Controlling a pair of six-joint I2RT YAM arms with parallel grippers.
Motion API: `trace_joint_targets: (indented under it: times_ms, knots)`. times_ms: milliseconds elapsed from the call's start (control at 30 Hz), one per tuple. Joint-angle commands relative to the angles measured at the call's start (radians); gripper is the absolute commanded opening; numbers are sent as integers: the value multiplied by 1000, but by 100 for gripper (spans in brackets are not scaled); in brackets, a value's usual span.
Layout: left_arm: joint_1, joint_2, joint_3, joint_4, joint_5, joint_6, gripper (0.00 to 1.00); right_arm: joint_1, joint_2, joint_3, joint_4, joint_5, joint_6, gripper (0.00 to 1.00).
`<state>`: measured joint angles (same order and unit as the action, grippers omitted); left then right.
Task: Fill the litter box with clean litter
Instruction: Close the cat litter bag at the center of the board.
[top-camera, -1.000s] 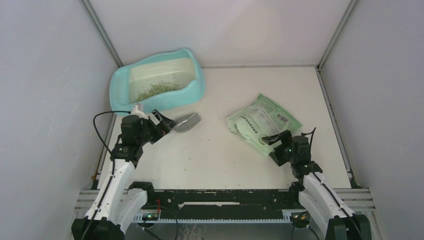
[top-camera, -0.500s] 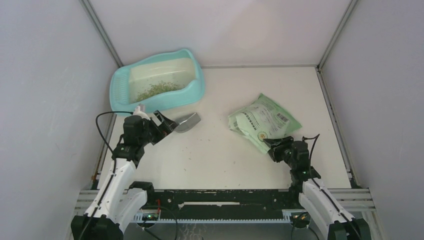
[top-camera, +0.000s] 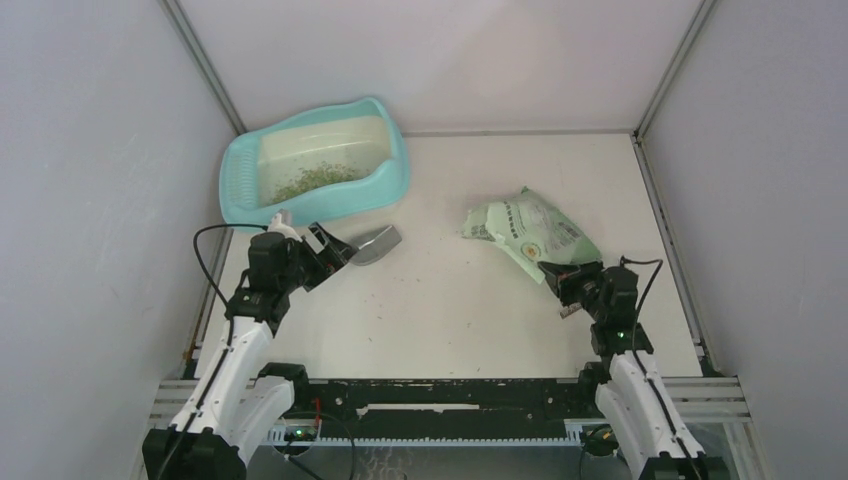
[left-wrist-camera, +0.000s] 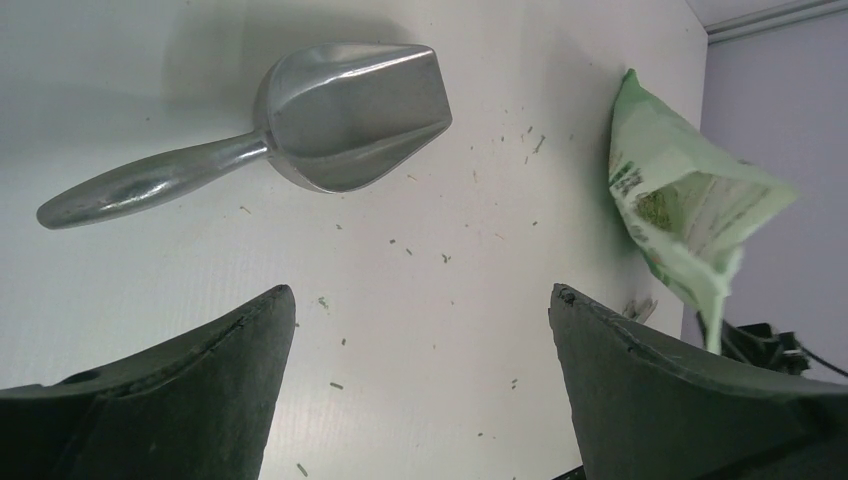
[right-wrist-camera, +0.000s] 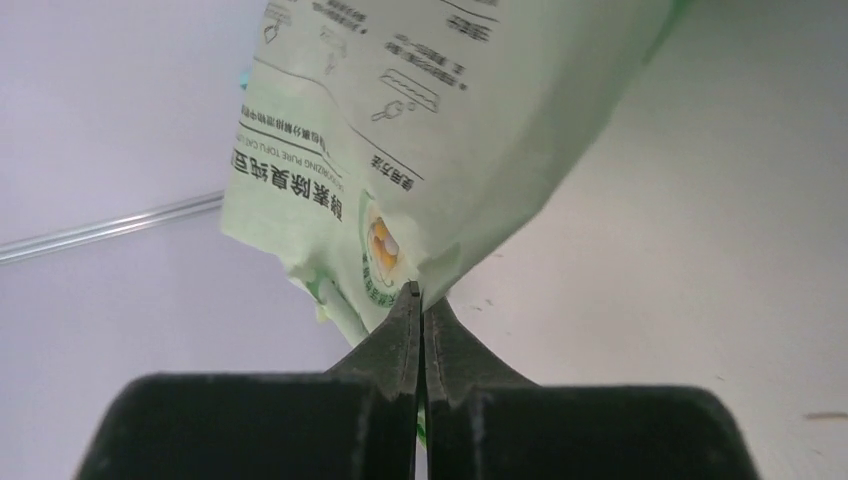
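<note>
Litter box sits upper left in your top view, with litter thin on its floor. The right wrist view shows your right tool pinched together on a corner of the bag. The left wrist view shows your left tool spread apart over the table, with the scoop at upper left.

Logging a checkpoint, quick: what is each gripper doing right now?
Left gripper: open, holding nothing.
Right gripper: closed on the edge of the green bag.
</note>
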<state>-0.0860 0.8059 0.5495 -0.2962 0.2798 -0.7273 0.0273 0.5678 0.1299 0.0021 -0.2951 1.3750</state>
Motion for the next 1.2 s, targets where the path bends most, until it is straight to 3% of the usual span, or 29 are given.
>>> trace_joint_targets:
  times_ms: [0, 167, 300, 467, 900, 1067, 1167]
  knots:
    - [-6, -16, -26, 47, -2, -12, 100, -93, 158, 206, 104, -212, -77, 0]
    - [-6, -25, -20, 48, 1, -19, 100, -105, 413, 395, 277, -386, -28, 0]
    - [-6, -34, -12, 36, -3, -18, 100, -74, 485, 538, 288, -429, -11, 0]
    - [-6, -38, -12, 35, -9, -20, 100, -57, 492, 620, 308, -492, 20, 0]
    - [-6, -72, -17, 20, -36, -30, 100, -31, 474, 631, 543, -626, 213, 0]
    - [-7, -104, -21, -3, -54, -34, 100, 51, 484, 640, 632, -653, 280, 0]
    - [-6, -122, -28, -13, -56, -32, 100, 60, 457, 635, 570, -666, 230, 0]
